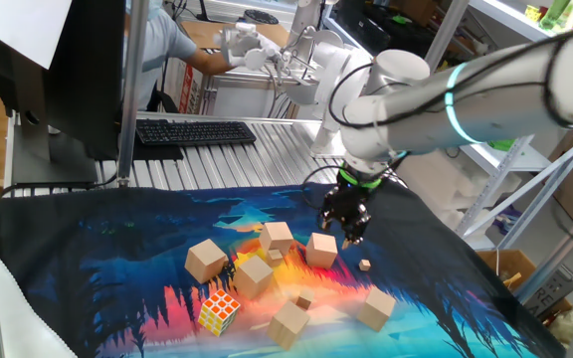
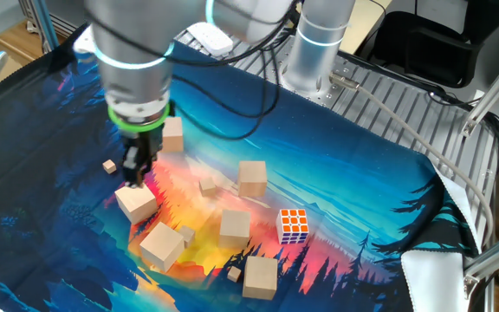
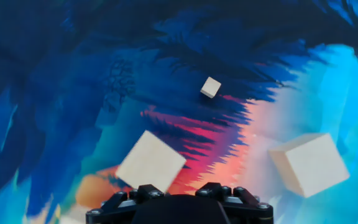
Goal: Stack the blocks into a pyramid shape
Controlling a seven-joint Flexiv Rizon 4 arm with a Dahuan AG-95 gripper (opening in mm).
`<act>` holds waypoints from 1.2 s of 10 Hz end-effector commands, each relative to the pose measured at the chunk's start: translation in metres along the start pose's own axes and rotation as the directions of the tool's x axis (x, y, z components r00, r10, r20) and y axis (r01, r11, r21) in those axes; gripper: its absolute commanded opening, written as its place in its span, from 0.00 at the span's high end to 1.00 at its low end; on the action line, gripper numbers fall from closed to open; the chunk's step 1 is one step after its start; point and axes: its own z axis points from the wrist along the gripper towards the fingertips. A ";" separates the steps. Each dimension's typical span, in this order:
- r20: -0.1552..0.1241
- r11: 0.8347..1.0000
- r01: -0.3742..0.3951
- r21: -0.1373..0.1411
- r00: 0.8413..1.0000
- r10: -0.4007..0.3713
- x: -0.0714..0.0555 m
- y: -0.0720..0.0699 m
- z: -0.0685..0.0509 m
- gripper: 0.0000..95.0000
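Observation:
Several pale wooden blocks lie loose and unstacked on the printed cloth. One block (image 1: 321, 249) (image 2: 135, 202) (image 3: 150, 160) sits just below my gripper (image 1: 346, 229) (image 2: 135, 173), which hovers over it without touching. Others lie at the cloth's middle (image 1: 255, 274), left (image 1: 205, 261) and near edge (image 1: 289, 323). Another block (image 3: 308, 163) shows at the right in the hand view. My dark fingers hang about half open. Both fingers and the hand's black housing (image 3: 178, 208) show in the hand view.
A multicoloured puzzle cube (image 1: 219, 310) (image 2: 294, 225) stands among the blocks. Tiny wooden cubes (image 1: 365, 265) (image 2: 109, 165) (image 3: 211, 87) are scattered about. A keyboard (image 1: 195, 130) and a monitor stand behind the cloth, and a person works at the back.

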 end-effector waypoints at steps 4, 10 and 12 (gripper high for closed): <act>-0.004 0.968 -0.248 0.033 0.969 0.248 -0.012 0.021 0.014 0.20; 0.011 0.939 -0.344 0.030 0.939 0.343 -0.010 0.026 0.036 0.00; -0.004 0.938 -0.344 0.041 0.939 0.344 -0.009 0.026 0.036 0.00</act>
